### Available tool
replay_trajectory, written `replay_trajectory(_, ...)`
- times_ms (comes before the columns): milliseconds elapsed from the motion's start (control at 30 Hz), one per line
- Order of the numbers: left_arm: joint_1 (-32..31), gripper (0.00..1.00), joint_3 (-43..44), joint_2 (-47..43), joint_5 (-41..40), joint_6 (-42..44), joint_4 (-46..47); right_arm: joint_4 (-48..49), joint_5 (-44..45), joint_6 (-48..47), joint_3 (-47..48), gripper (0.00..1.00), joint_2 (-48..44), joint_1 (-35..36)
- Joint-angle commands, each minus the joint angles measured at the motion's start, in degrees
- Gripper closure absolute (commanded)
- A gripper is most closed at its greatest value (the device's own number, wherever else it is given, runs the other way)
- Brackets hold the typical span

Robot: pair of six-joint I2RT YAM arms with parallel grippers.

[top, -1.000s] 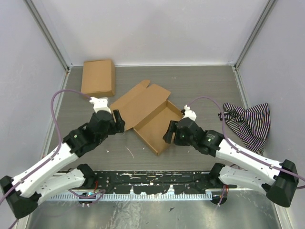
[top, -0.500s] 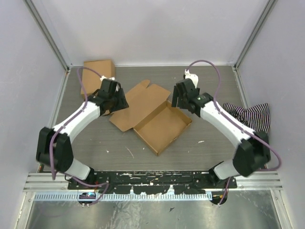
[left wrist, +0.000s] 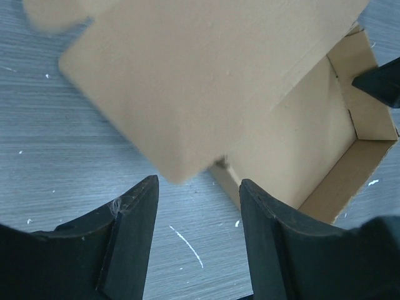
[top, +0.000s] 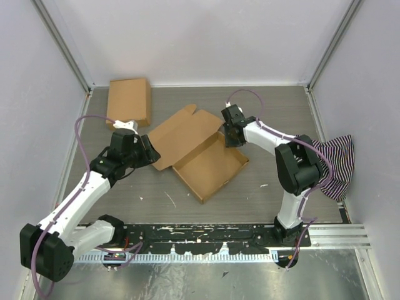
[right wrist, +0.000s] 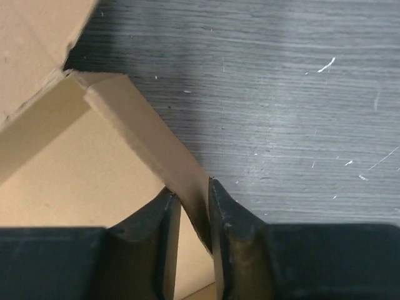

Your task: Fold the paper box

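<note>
Paper box (top: 209, 165) lies tray-up, lid flap open, just right of the small closed box (top: 129, 102), toward the arms. Right end effector (right wrist: 190, 200) pinches a tray wall. Left end effector (left wrist: 197, 206), spread wide and empty, hovers at the lid's corner. Best practice: pin the wall upright, slide under the lid.

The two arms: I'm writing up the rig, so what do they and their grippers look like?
The left arm and right arm share white link shells, black joints and black bases. A thin purple cable loops along each. The left gripper and right gripper are matte black, with thick blunt fingers.
</note>
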Motion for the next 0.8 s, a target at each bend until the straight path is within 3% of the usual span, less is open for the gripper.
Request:
replay_trajectory(0, 0.1, 0.39, -2.1, -1.2, 0.5, -0.6, -0.7, 1.6, -1.2, 4.4, -0.2, 0.78, 0.2, -0.2)
replay_trajectory(200, 0.1, 0.38, -0.8, 2.9, -0.1, -0.1, -0.1, 7.0, -2.9, 12.0, -19.7, 0.87, -12.9, 0.1)
replay_trajectory(400, 0.1, 0.35, 5.1, 12.4, -2.5, 1.9, 1.1, 8.0, -1.4, 20.4, -34.4, 0.89, -28.5, 7.6)
replay_trajectory(533, 0.2, 0.34, 8.1, 20.2, -3.1, 1.9, 2.2, 5.1, 1.5, 27.0, -38.8, 0.92, -35.9, 11.9)
replay_trajectory(767, 2.8, 0.35, 11.7, 31.6, -6.1, -2.0, 8.2, 0.0, 8.0, 31.0, -41.1, 0.92, -43.8, 12.2)
